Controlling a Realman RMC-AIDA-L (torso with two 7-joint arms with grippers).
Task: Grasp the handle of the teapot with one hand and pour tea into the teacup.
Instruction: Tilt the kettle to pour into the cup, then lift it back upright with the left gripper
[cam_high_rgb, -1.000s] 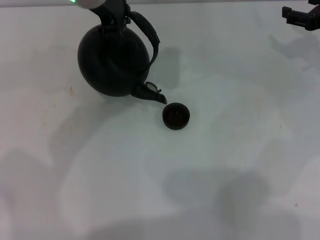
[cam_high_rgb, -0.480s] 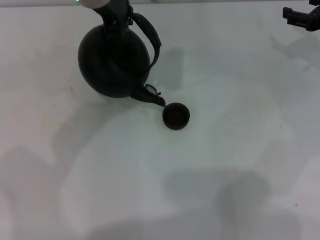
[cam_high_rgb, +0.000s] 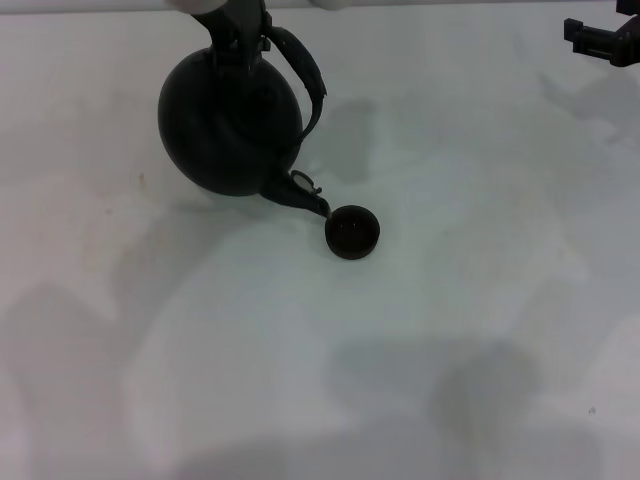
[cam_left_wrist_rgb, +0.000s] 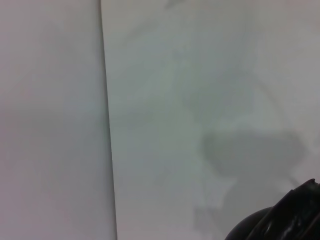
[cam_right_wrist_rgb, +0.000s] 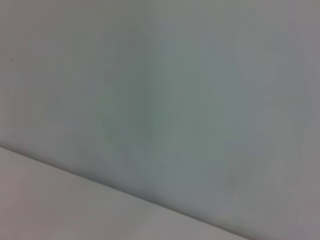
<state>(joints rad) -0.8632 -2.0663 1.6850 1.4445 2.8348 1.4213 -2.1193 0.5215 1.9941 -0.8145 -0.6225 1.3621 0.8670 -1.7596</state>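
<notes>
- Writing, brands or labels are not showing on anything readable; the pot, the cup and the bench are all carrying plain surfaces.
- Teapot (cam_high_rgb: 230, 125) is hanging tilted near the bench's (cam_high_rgb: 480, 300) far left part, its round matte-black belly facing the head camera and its short curved spout (cam_high_rgb: 300, 192) pointing down toward the cup.
- Spout tip is sitting just at the far-left rim of the teacup (cam_high_rgb: 352, 232); whether it is touching the rim cannot be told.
- Handle (cam_high_rgb: 300, 70), a black arched band, is curving off the pot's right side up toward the bench's far edge.
- Left gripper (cam_high_rgb: 240, 25) is coming in at the far edge above the pot and is pinching the handle, carrying the pot's weight; only its dark fingers and a pale bit of its body are showing in the head view.
- Left wrist view is showing pale bench, a straight seam line, a soft shadow and one dark rough-textured corner (cam_left_wrist_rgb: 285, 217), seemingly the teapot; no fingers are visible there.
- Teacup is standing upright near the bench's middle, tiny, round, dark brown-black, handleless, its inside looking dark; liquid cannot be made out.
- Right gripper (cam_high_rgb: 605, 38) is hovering at the bench's far right corner, well apart from pot and cup; I cannot tell how its claw is standing.
- Right wrist view is showing only pale surface with a slanting edge.
</notes>
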